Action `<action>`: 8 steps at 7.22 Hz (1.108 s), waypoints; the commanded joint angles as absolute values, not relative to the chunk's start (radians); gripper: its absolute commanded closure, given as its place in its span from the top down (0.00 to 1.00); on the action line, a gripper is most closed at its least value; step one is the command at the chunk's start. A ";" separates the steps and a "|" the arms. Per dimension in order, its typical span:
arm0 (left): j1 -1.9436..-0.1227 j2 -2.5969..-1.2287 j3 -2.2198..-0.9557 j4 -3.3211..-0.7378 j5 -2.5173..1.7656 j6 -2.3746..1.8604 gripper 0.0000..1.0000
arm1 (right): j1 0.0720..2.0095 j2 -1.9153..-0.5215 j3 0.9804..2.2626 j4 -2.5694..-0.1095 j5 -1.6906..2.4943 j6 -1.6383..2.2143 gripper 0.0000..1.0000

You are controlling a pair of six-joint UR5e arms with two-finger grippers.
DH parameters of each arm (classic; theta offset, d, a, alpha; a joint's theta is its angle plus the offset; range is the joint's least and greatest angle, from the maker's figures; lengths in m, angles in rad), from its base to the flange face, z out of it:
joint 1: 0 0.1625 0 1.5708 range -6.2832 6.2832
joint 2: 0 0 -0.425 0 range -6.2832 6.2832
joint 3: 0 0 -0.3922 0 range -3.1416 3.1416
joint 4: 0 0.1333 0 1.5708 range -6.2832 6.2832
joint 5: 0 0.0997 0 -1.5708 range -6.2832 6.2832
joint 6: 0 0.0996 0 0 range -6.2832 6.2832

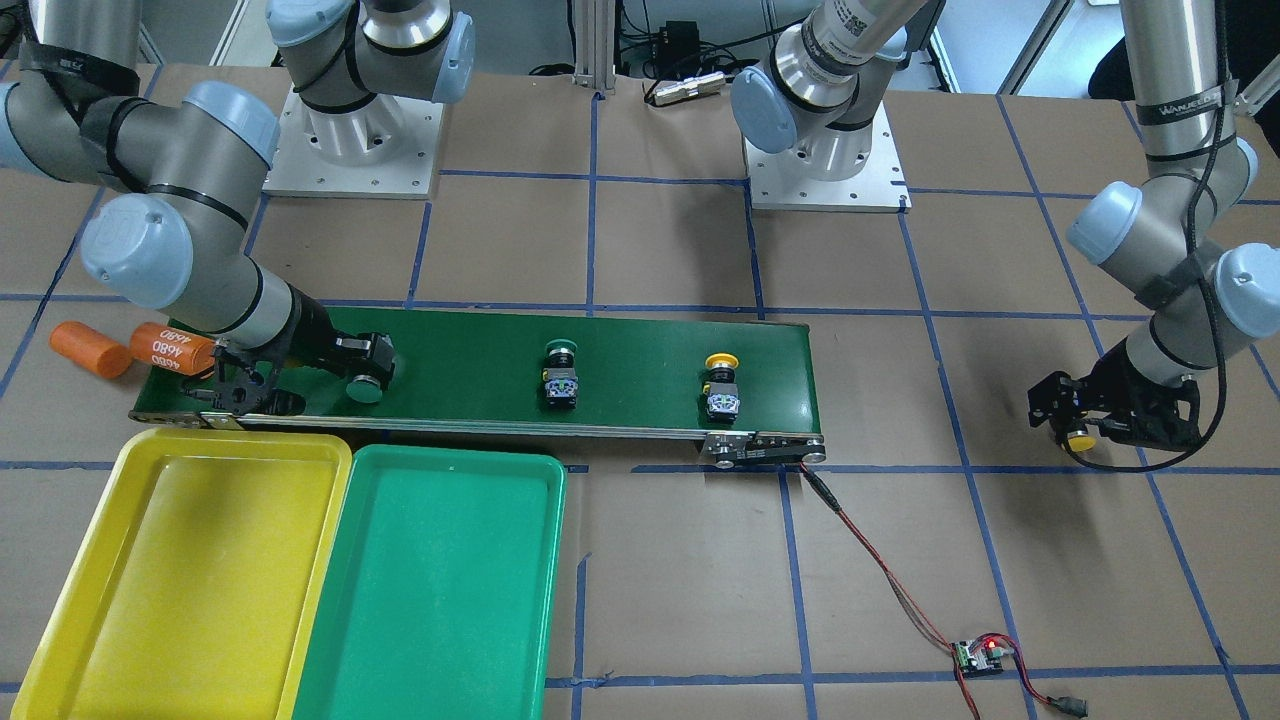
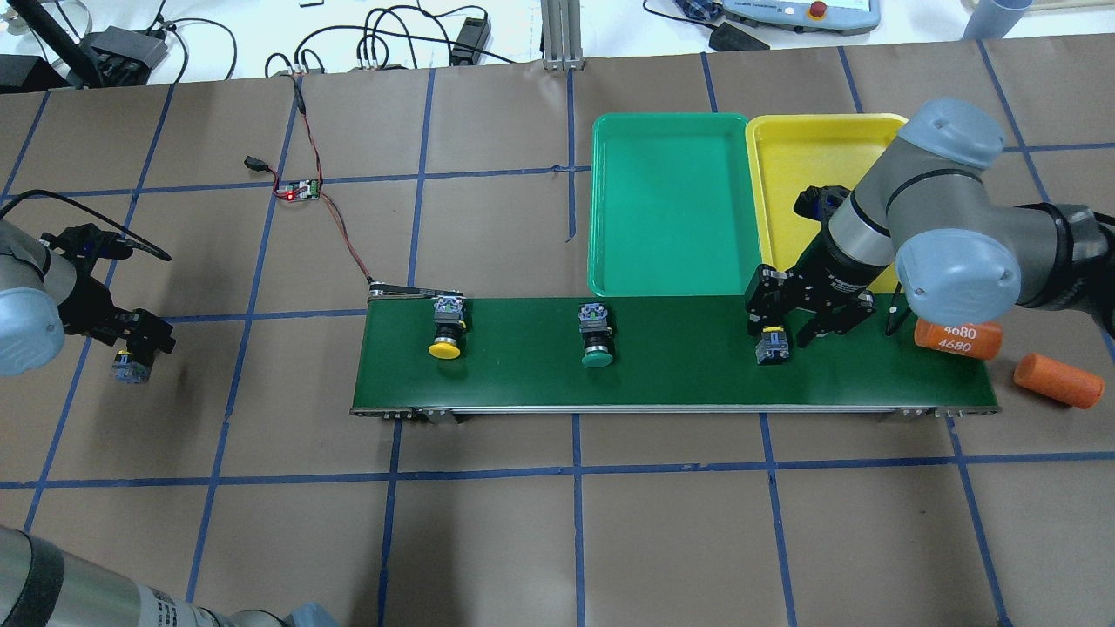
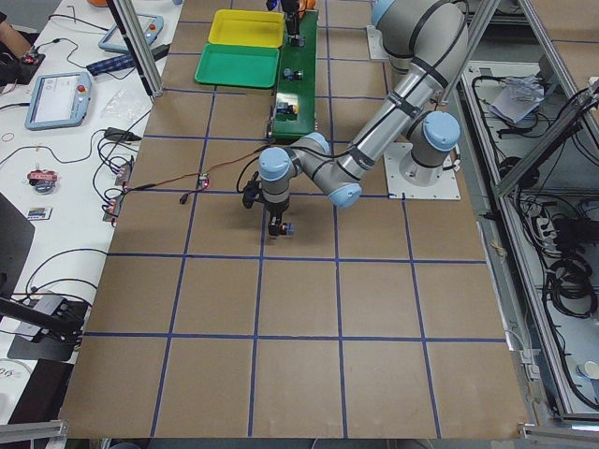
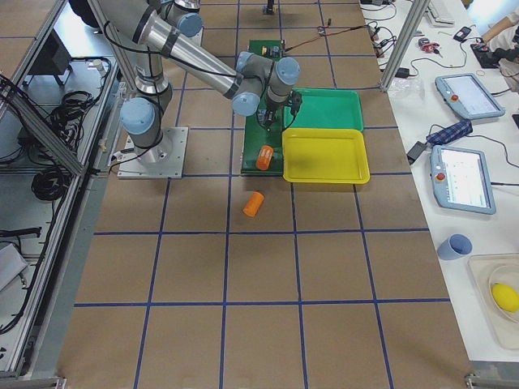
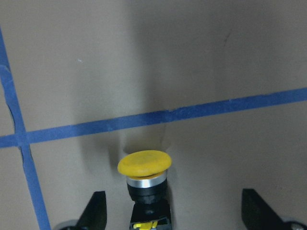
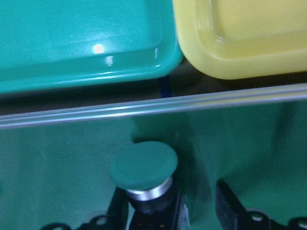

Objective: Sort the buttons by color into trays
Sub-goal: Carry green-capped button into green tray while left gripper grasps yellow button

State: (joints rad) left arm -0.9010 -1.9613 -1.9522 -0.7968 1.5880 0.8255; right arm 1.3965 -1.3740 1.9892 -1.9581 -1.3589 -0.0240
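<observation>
From behind the robot, a table (image 2: 557,540) covered in brown paper and crossed by blue tape lines ran away from the camera.

In the middle distance a dark green belt (image 2: 679,374) lay crosswise. Well off its left end, over the paper, the left gripper (image 5: 173,196) hung low with its fingers spread wide. A yellow button (image 5: 144,164) lay between them, off centre, its cap pointing away from the wrist toward a tape line. Neither finger touched it. Whether it rested on the paper could not be told.

Near the belt's left end lay a second yellow button (image 2: 445,335), and near its middle a green button (image 2: 598,341). Each was on its side, cap toward the robot, and the two were well apart.

Toward the right end the right gripper (image 6: 170,189) reached down over a second green button (image 6: 144,165). This one lay on the belt with its cap toward the trays. The fingers were parted and straddled its black body, one close against it and the other clear.

At the belt's right end lay an orange cylinder marked 4680 (image 2: 958,338). A plain orange cylinder (image 2: 1058,380) lay on the paper just past it.

Just beyond the belt's far edge, a green tray (image 2: 666,209) and a yellow tray (image 2: 784,174) sat side by side, rims together, the yellow one on the right. The right arm (image 2: 949,252) crossed above the yellow tray's near corner.

Farther left, a small board (image 2: 299,191) with a red light lay on the paper, wired to the belt's far left corner. At the table's far edge lay black cables (image 2: 418,39).
</observation>
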 commanded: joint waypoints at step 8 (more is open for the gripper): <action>-1.164 -1.812 -1.772 -1.199 1.572 0.422 0.00 | 1.583 -0.946 1.456 -2.023 -1.356 0.232 0.00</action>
State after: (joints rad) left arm -1.0813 -1.8454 -1.8074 -1.1273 1.5748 0.5687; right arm 1.5286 -1.0502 1.5344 -1.9828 -1.3593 0.1078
